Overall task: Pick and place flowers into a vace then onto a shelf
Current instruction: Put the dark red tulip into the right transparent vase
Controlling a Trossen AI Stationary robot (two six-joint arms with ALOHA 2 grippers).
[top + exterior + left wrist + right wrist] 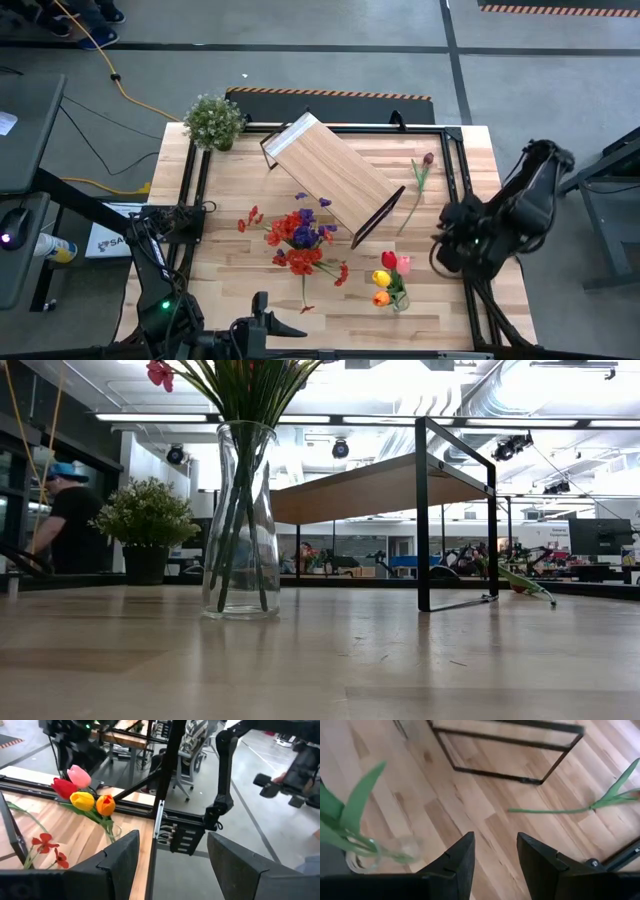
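— Hovering there, the right gripper (pixel 494 865), over the table's right side, fingers apart and nothing between them. See the wrist view? It looks down past the shelf (pixel 328 177) leg at a green stem lying flat on the boards.

— That's the dark maroon tulip (pixel 428 160), the one loose flower, lying between the shelf and the table's right edge. Everything else is in glass already: the big red and purple bunch (pixel 300 238) in the tall vase (pixel 240 520), and the four tulips (pixel 388 278) in the small vase near the front.

— So that stem is the step in hand, I'd say. How should it go about it?

— Come down on the stem (pixel 550 810) somewhere mid-length, jaws set across it, not along it. It's thin and lying flat, so the fingertips need to reach right to the wood or they'll close on air.

— And stay off the leaf end, that would just fold.

— Right. Also mind the shelf's black frame close by.

— The left gripper (pixel 172 855)?

— Waiting near the middle of the front side, off the table edge, fingers wide and holding nothing. The shelf itself sits bare, angled across the middle of the table (pixel 450 300), so both vases have that trip left.
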